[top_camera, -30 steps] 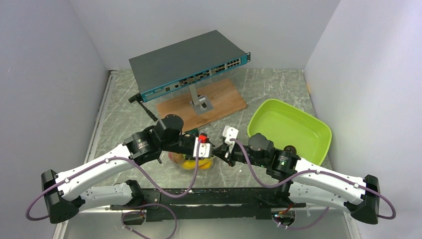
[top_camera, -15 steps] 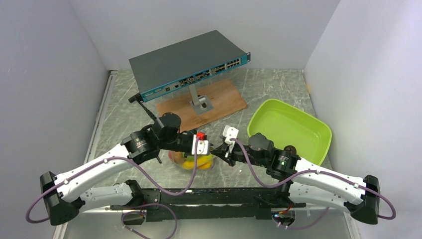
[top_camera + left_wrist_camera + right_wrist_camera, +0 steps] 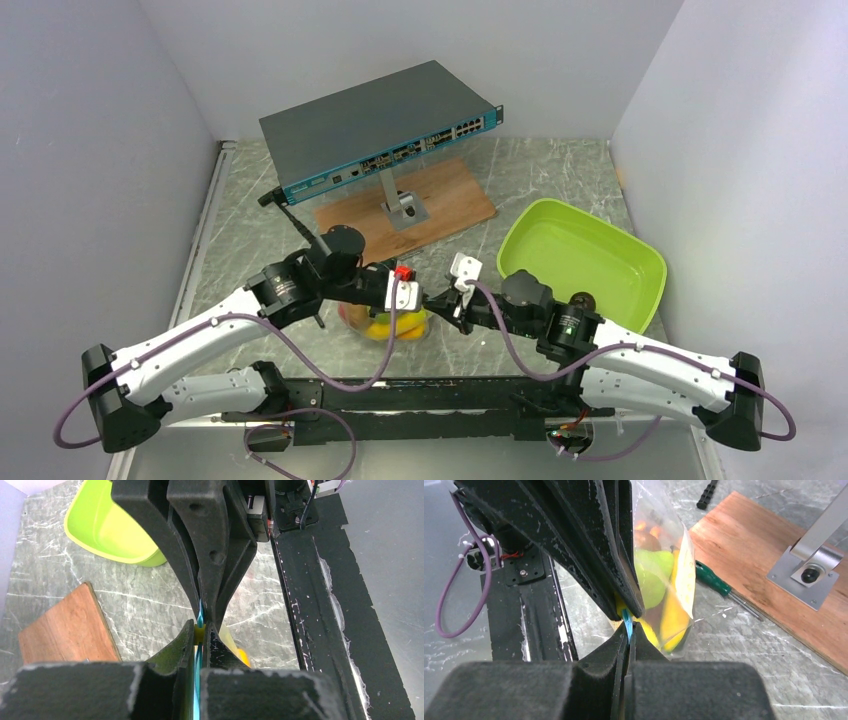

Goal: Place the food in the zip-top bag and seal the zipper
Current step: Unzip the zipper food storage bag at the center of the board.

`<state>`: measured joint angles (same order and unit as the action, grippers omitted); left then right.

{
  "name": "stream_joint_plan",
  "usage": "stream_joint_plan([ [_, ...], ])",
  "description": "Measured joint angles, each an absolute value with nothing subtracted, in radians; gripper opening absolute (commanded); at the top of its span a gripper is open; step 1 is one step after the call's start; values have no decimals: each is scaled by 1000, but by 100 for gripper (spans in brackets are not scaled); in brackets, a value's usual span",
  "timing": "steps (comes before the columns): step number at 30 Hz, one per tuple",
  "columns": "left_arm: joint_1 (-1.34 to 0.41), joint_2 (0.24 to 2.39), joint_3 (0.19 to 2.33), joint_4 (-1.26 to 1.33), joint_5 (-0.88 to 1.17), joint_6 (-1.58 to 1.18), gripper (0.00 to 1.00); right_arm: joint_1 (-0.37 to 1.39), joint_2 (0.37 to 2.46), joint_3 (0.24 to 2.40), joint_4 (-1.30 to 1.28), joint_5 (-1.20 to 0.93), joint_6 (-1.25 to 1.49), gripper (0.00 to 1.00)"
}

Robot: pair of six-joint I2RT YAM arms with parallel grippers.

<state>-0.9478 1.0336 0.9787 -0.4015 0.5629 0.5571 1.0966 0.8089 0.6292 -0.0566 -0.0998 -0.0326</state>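
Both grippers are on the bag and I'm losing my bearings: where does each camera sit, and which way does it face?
Top external: above and behind the bases, looking down the table; both arms show, left gripper and right gripper meeting above the zip-top bag.
Left wrist: on the left arm, facing the green tray; own fingers below, right gripper opposite.
Right wrist: on the right arm, facing the wooden board; own fingers below, left gripper opposite.
Shared: both wrist views show the teal zipper pinched by both grippers.
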Motion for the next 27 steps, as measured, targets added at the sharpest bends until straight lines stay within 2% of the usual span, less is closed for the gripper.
stream_joint_plan([
  [5, -921, 963, 943, -413, 547, 560, 0, 1104, 738, 560, 25, -67, -8, 0],
  [10, -830, 760, 845, -510, 453, 547, 0, 1104, 699, 550, 37, 3, 21, 0],
  [17, -824, 528, 763, -619, 352, 502, 0, 1104, 670, 532, 38, 81, 45, 1],
  [20, -824, 511, 761, -607, 357, 484, 0, 1103, 691, 540, 29, 41, 46, 43],
  [21, -824, 517, 762, -603, 361, 481, 0, 1103, 712, 555, 17, 12, 48, 50],
  [24, -824, 558, 770, -591, 383, 477, 0, 1103, 816, 641, -6, -91, 56, 64],
  [27, -824, 612, 784, -577, 416, 477, 0, 1103, 907, 712, -8, -170, 72, 62],
])
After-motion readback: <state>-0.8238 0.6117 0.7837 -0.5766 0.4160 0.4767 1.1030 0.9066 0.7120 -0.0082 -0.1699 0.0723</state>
